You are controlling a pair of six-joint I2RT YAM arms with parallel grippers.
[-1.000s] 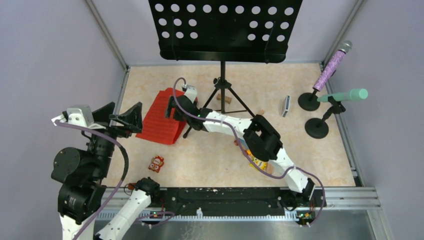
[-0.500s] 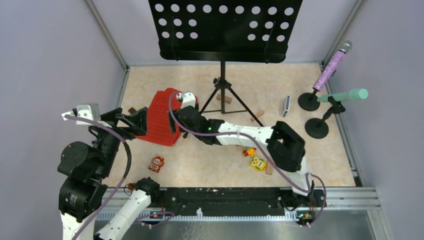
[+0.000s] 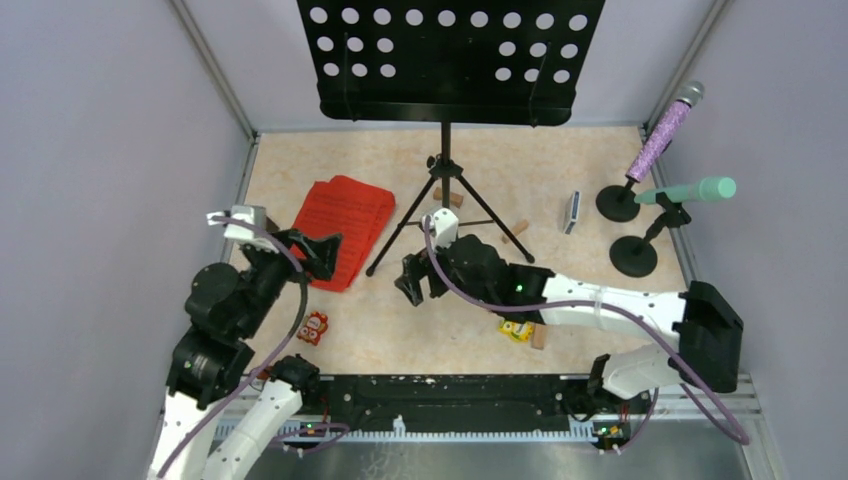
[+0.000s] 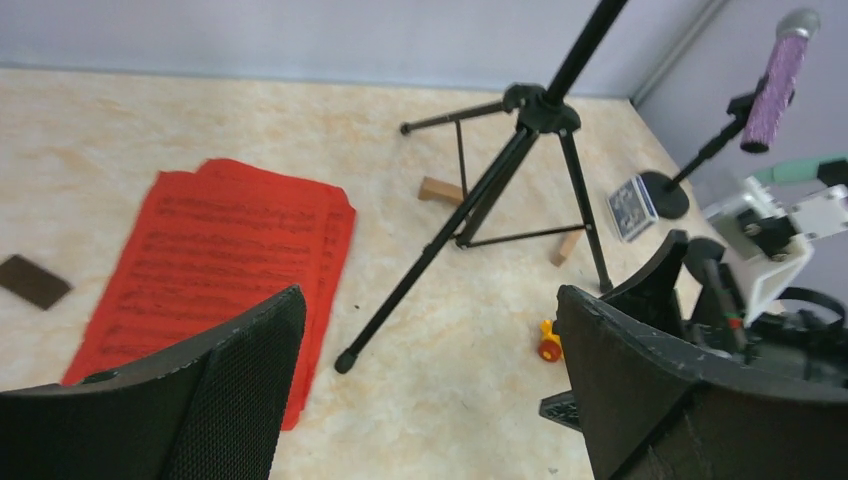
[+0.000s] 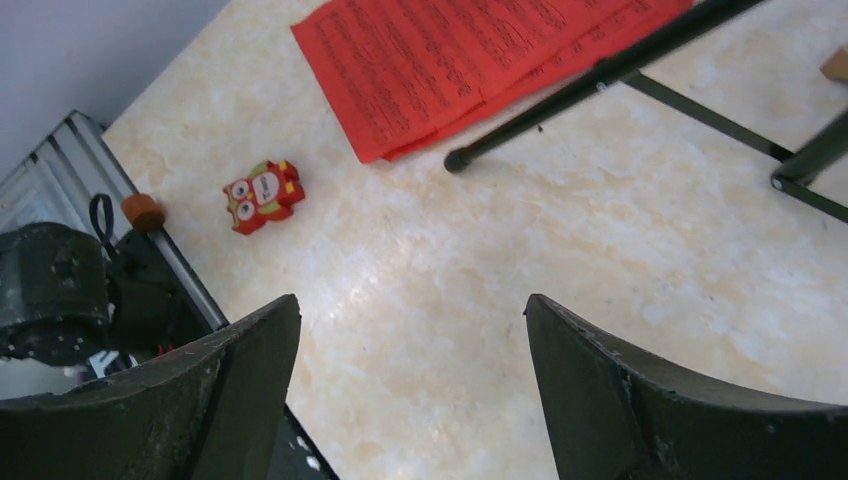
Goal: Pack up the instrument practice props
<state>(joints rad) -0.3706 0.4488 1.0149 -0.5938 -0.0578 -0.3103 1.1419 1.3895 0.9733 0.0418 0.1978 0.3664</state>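
Observation:
The black perforated music rack stands at the back on its tripod legs. The red sheet-music pages lie flat on the floor left of the tripod; they also show in the left wrist view and the right wrist view. The purple microphone and the mint-green microphone sit in two black round-based holders at the right. My left gripper is open and empty at the pages' near edge. My right gripper is open and empty over bare floor near a tripod foot.
A red owl figure and a yellow toy lie near the front. Wooden blocks lie by the tripod. A small card box leans near the holders. Walls close three sides.
The right gripper has pulled back from the red pages toward the near middle. The pages, earlier bent up, now lie flat. The left gripper has moved right to the pages.

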